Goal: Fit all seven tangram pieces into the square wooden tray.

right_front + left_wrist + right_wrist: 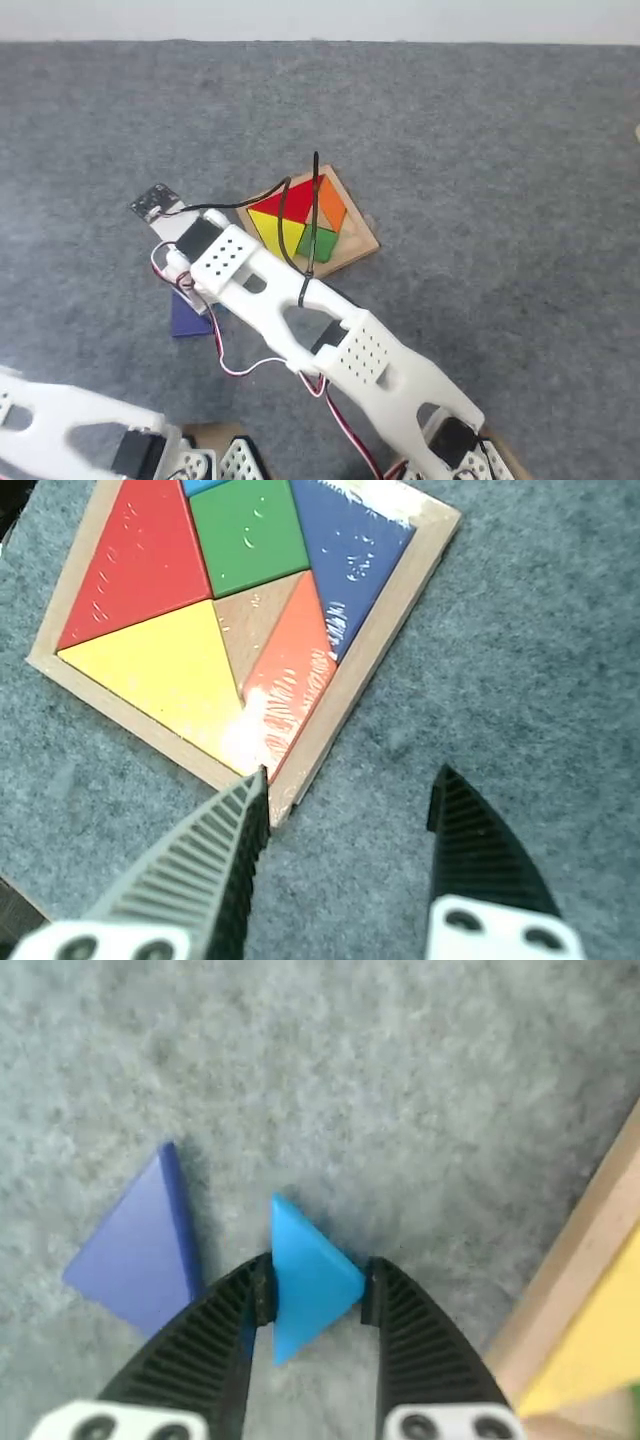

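Right gripper (318,1285) is clamped on the light-blue triangle (305,1275) over carpet just beside the tray (570,1260), probably for the bare triangular gap (262,615) by the orange piece (295,670); left gripper (352,780) hangs wide open, empty, off the tray's corner.

Square wooden tray (362,240) on the grey carpeted table (480,150); dark blue tangram piece (188,318) left of it; light blue triangle (305,1280) just beside that, in the right hand (318,1288).
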`<state>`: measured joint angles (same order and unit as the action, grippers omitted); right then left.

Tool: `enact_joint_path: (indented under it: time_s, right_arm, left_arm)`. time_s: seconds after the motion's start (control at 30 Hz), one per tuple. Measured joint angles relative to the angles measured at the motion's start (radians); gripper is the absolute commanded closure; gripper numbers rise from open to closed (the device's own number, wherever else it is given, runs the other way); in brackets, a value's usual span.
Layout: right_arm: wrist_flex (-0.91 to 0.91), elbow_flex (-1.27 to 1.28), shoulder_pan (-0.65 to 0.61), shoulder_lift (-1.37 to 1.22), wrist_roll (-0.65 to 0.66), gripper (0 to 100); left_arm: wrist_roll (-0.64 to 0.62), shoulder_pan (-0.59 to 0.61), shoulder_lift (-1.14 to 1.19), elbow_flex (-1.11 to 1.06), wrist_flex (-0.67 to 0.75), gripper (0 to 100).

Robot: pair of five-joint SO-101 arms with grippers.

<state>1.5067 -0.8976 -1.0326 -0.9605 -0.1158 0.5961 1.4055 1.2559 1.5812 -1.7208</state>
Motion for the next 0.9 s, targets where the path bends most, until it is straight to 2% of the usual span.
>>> enact_joint_path:
  time_s: [0.1, 0.2, 0.37, 0.57, 0.67, 0.8, 0.9]
  right_arm:
    - [0.075, 0.000, 0.000, 0.094, 0.087, 94.0]
    - [0.147, 0.000, 0.000, 0.201, 0.230, 94.0]
    - [0.244, 0.051, 0.029, 0.318, 0.595, 94.0]
    - [0.245, 0.333, 0.239, 0.431, 1.103, 94.0]
    - [0.245, 0.411, 0.310, 0.456, 1.315, 94.1]
    - [0.245, 0.420, 0.342, 0.470, 1.491, 94.1]
    - [0.230, 0.420, 0.336, 0.470, 1.531, 94.1]
  left_arm:
    - [0.000, 0.000, 0.000, 0.000, 0.000, 75]
    - [0.006, 0.000, 0.000, 0.000, 0.000, 75]
    - [0.008, 0.000, 0.000, 0.000, 0.000, 75]
    - [0.008, 0.000, 0.000, 0.000, 0.000, 75]
    - [0.008, -0.008, 0.000, 0.000, 0.000, 75]
    - [0.012, -0.028, 0.008, 0.000, 0.000, 75]
    - [0.012, -0.031, 0.035, 0.002, 0.000, 75]
